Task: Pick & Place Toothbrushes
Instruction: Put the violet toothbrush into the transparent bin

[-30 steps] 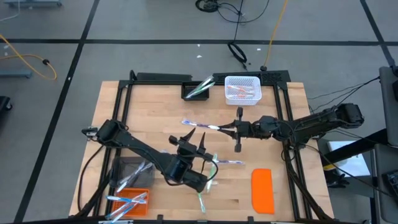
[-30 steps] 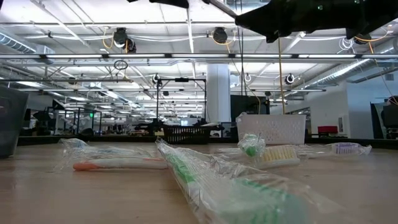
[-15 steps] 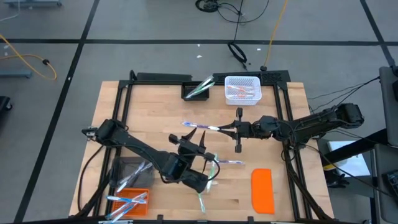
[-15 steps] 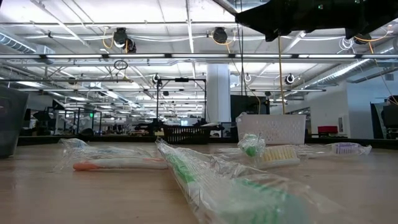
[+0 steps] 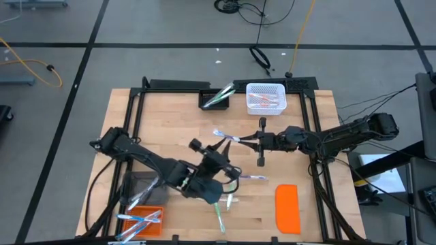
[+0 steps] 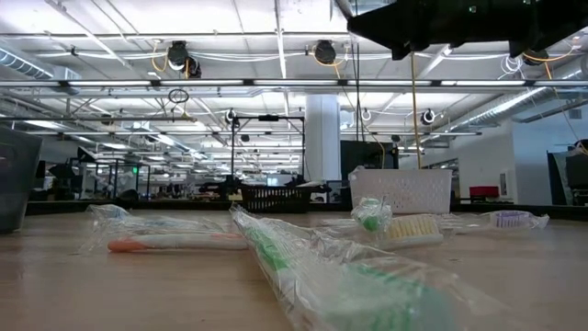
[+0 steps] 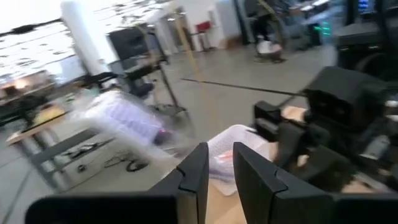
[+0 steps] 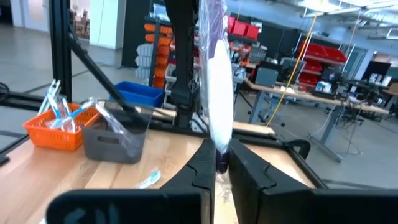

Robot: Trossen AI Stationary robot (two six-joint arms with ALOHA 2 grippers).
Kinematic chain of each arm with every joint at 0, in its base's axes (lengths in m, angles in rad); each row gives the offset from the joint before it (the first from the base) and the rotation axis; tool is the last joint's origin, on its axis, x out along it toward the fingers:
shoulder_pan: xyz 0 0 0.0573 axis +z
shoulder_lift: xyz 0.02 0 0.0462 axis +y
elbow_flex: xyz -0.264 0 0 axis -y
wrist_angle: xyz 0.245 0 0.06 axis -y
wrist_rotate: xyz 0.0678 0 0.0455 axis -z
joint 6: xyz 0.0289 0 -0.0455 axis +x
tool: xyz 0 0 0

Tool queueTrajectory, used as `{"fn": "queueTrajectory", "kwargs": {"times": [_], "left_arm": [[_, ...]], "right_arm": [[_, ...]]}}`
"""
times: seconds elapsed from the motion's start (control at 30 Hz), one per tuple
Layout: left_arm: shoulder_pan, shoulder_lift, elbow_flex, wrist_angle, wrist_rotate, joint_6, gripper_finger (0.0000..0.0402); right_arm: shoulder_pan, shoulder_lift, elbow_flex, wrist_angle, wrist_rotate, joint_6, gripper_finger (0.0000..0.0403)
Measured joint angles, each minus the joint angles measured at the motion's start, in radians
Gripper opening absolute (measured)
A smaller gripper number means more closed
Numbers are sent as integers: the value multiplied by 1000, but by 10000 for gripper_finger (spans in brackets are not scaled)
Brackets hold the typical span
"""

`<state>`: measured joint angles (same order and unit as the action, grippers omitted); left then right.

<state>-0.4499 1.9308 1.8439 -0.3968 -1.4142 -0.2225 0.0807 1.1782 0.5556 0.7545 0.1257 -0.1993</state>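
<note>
Got right fingers (image 8: 242, 171) pinched tight on the end of a wrapped purple toothbrush (image 8: 214, 93), right gripper (image 5: 244, 141) over mid-counter, held above the wood and reaching in from the right side. See that toothbrush (image 5: 227, 137) sticking out from the tips toward the left gripper (image 5: 221, 151), which sits just beside its free end. See left fingers (image 7: 196, 171) drawn close with only a narrow slit between them; wrapper runs right up to the tips, but can't tell whether they actually grip it. Outward from there: find more loose wrapped toothbrushes on the counter (image 5: 170, 129) near the left gripper, a purple one (image 5: 248, 177) just right of it and a green one (image 5: 219, 216) nearer the front edge. Same loose ones visible lying flat at counter level, an orange-handled one (image 6: 175, 244) and a green one (image 6: 312, 267). At the back edge, see a white basket (image 5: 265, 97) with toothbrushes inside, and a black basket (image 5: 214, 99) beside it holding green ones. At front left, an orange bin (image 5: 146, 224) with blue toothbrushes, a grey bin (image 5: 143, 187) touching it. At front right, a flat orange lid (image 5: 287, 207).
</note>
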Motion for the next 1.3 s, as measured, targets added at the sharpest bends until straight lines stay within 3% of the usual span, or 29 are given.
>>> {"fn": "queueTrajectory", "kwargs": {"times": [0.23, 0.6, 0.77, 0.93, 1.2, 1.3], "left_arm": [[24, -21, 0, 168, 61, 263, 70], [-8, -100, 0, 168, 144, 314, 76], [4, -105, -1, 217, 273, 354, 82], [40, -106, -1, 241, 469, 438, 77], [94, -105, -1, 272, 542, 438, 77], [110, -105, -1, 292, 657, 441, 77]], "right_arm": [[0, 0, 0, 79, 0, -26, 16], [3, -138, 0, 145, 0, -105, 16], [6, -169, 0, 125, -32, -106, 16], [19, -169, 0, 125, -55, -103, 16], [64, -169, 0, 134, -51, -131, 16], [69, -169, 0, 139, -51, -142, 16]]}}
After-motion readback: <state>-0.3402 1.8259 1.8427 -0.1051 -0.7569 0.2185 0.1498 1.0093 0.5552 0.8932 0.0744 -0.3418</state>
